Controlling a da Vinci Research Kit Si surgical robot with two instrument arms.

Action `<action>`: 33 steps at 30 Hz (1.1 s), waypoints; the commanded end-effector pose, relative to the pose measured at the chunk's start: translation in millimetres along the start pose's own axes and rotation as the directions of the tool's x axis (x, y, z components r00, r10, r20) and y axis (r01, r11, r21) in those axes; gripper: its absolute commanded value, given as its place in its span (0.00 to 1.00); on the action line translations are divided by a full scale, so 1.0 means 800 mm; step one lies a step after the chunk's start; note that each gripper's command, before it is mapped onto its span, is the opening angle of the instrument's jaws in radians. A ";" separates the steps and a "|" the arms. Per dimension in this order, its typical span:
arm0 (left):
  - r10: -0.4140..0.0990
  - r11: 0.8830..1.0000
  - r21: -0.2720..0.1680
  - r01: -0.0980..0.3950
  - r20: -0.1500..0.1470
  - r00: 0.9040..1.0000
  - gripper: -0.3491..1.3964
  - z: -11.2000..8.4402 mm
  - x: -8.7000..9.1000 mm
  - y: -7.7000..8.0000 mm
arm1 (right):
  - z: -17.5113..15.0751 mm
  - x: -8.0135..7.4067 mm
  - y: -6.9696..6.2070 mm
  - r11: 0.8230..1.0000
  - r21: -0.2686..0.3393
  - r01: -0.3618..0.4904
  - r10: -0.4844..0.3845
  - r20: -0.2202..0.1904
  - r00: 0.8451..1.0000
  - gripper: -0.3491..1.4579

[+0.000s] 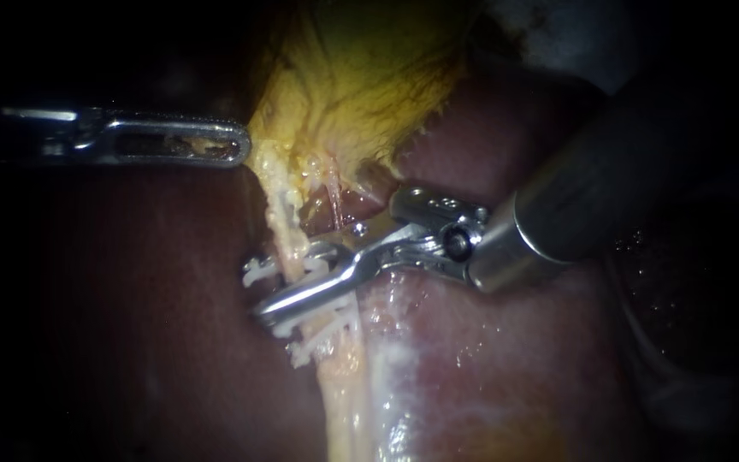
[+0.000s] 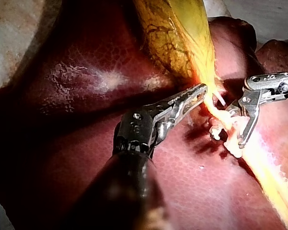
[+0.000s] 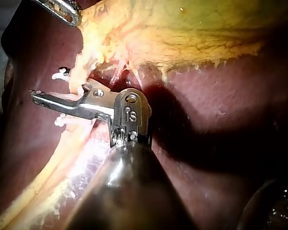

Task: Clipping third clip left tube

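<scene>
The yellow gallbladder [image 1: 361,77] narrows into the pale left tube [image 1: 288,227], which runs down over the liver [image 1: 130,299]. My right instrument [image 1: 280,295] comes in from the right and its jaws straddle this tube, still open, one on each side. One white clip [image 1: 256,272] sits open in the jaws, another white clip [image 1: 301,352] on the tube just below. My left instrument [image 1: 237,144] reaches in from the left, jaws together, pinching the gallbladder's edge. A thin pink strand [image 1: 335,197] lies to the right of the tube.
Dark red liver [image 2: 86,62] surrounds the site on all sides except above. In the right wrist view the shaft [image 3: 125,191] of my right instrument covers the tissue beneath it. A wet pale band [image 1: 387,385] runs beside the tube's lower part.
</scene>
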 end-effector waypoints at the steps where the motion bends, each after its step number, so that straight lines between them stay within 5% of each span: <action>1: 0.000 1.000 0.000 0.000 0.000 1.000 0.00 0.0000 0.0000 0.0000 | -0.0001 0.0002 0.0000 1.000 -0.001 -0.002 0.002 0.000 1.000 0.47; 15: 0.000 1.000 0.000 0.000 0.000 1.000 0.00 0.0001 0.0000 0.0000 | -0.0005 0.0022 0.0005 0.999 -0.039 -0.015 0.013 -0.034 0.999 0.39; 33: 0.000 1.000 0.000 0.000 0.000 1.000 0.00 0.0001 0.0000 0.0001 | -0.0005 0.0019 0.0010 0.997 -0.061 -0.054 0.051 -0.052 0.997 0.00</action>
